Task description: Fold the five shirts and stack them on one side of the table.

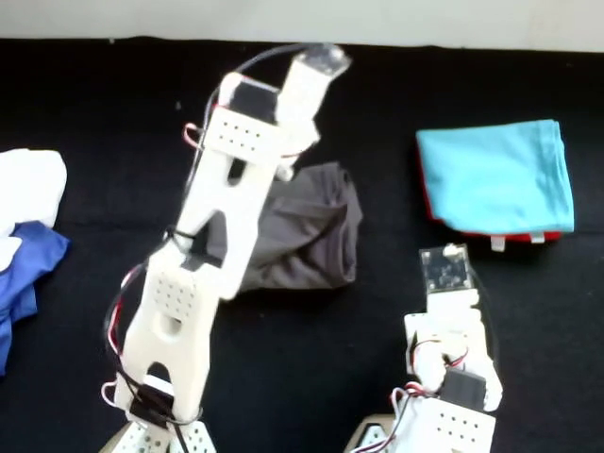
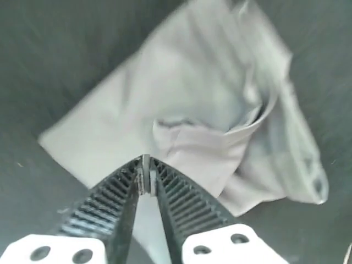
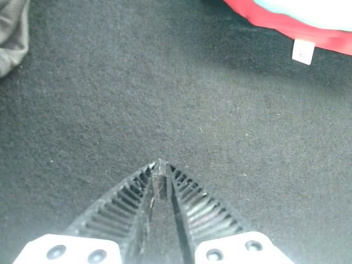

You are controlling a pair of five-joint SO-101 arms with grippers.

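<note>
Grey shirt (image 2: 181,99) lies directly beyond the closed, empty left fingers (image 2: 118,195), its long axis diagonal to them; right fingers (image 3: 124,201), also closed, sit well apart.

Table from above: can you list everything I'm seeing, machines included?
grey shirt: 1, grey, mid-table, rumpled, under the left arm
turquoise shirt: 1, turquoise, folded, right side, atop the red shirt
red shirt: 1, red, beneath the turquoise one
white shirt: 1, white, crumpled, left edge
blue shirt: 1, blue, crumpled, beside the white
table cover: 1, black
left gripper: 1, black, shut above the grey shirt
right gripper: 1, black, shut over bare cover
</note>
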